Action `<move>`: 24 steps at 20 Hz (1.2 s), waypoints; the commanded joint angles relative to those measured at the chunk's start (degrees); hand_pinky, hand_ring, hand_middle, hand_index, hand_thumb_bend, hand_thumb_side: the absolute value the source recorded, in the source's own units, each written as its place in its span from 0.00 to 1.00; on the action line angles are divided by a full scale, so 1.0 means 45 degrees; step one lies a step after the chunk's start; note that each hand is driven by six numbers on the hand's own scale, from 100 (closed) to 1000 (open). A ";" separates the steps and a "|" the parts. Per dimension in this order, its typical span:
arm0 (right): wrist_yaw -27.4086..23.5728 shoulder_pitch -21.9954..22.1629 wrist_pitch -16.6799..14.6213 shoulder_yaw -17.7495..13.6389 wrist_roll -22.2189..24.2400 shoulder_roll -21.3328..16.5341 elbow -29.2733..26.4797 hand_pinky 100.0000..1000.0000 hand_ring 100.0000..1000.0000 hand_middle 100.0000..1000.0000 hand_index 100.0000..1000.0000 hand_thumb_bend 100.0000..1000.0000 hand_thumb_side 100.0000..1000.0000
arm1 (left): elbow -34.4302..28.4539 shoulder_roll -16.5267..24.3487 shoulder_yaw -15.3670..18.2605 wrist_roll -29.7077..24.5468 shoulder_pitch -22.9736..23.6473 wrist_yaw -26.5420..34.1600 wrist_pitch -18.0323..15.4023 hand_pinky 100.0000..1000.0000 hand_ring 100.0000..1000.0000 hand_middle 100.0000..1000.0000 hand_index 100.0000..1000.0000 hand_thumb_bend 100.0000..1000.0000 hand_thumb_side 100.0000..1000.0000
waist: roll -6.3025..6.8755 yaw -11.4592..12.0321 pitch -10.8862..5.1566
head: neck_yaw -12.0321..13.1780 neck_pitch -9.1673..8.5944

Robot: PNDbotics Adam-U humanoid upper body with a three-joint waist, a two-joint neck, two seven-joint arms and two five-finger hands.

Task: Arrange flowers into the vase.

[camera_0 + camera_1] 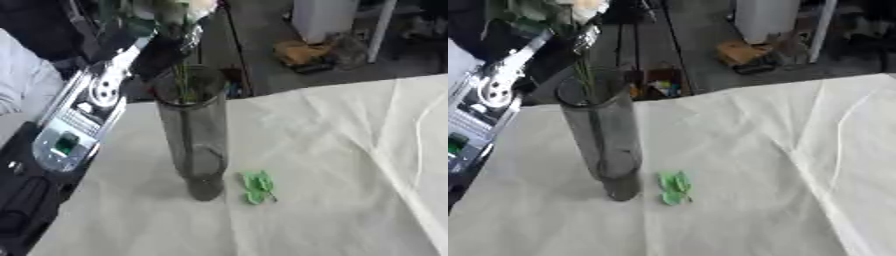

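Left hand [166, 47], fingers curling round the flower [179, 10] stem from the side, is lowering it into the vase [194, 135] directly beneath, keeping the stem upright to clear the rim.

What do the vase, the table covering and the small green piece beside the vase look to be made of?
Vase: probably smoky glass or clear plastic; the flower stem shows through its wall. Table covering: matte off-white cloth, judging by its creases and folds. Green piece: leaf-shaped, bright uniform green, possibly an artificial leaf; cannot confirm.
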 commanded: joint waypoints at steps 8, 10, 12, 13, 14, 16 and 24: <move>-0.0044 -0.0089 -0.0003 -0.0088 0.0036 -0.0127 -0.0175 0.42 0.40 0.27 0.61 0.00 0.94 | -0.0170 0.0431 0.0169 -0.0584 -0.0021 -0.0156 -0.0128 0.72 0.91 0.95 0.96 0.00 1.00 | -0.0098 -0.0001 -0.0202 | -0.0046 -0.0236; -0.0045 -0.0088 -0.0003 -0.0087 0.0034 -0.0123 -0.0175 0.42 0.40 0.27 0.61 0.00 0.94 | -0.0181 0.0447 0.0165 -0.0687 0.0014 -0.0167 -0.0148 0.72 0.91 0.95 0.97 0.00 1.00 | -0.0098 0.0003 -0.0196 | -0.0052 -0.0245; -0.0048 -0.0089 -0.0005 -0.0086 0.0034 -0.0119 -0.0175 0.42 0.40 0.27 0.61 0.00 0.94 | -0.0200 0.0460 0.0184 -0.0745 0.0050 -0.0160 -0.0148 0.73 0.92 0.95 0.98 0.00 1.00 | -0.0101 0.0006 -0.0190 | -0.0064 -0.0256; -0.0048 -0.0087 -0.0007 -0.0087 0.0034 -0.0119 -0.0175 0.42 0.40 0.27 0.61 0.00 0.94 | -0.0204 0.0463 0.0199 -0.0746 0.0077 -0.0143 -0.0131 0.73 0.91 0.95 0.98 0.00 1.00 | -0.0104 0.0008 -0.0183 | -0.0070 -0.0269; -0.0050 -0.0086 -0.0008 -0.0088 0.0032 -0.0114 -0.0175 0.42 0.40 0.27 0.61 0.00 0.94 | -0.0198 0.0463 0.0208 -0.0741 0.0106 -0.0118 -0.0109 0.73 0.91 0.95 0.98 0.00 1.00 | -0.0107 0.0010 -0.0176 | -0.0071 -0.0282; -0.0052 -0.0089 -0.0011 -0.0088 0.0034 -0.0110 -0.0175 0.42 0.40 0.27 0.61 0.00 0.94 | -0.0193 0.0465 0.0216 -0.0713 0.0149 -0.0071 -0.0078 0.73 0.91 0.95 0.98 0.00 1.00 | -0.0114 0.0011 -0.0165 | -0.0081 -0.0303; -0.0068 -0.0079 -0.0019 -0.0083 0.0046 -0.0106 -0.0175 0.42 0.40 0.27 0.61 0.00 0.94 | -0.0216 0.0559 0.0213 -0.0777 0.0272 -0.0026 -0.0057 0.73 0.91 0.95 0.98 0.00 1.00 | -0.0128 0.0031 -0.0171 | -0.0098 -0.0328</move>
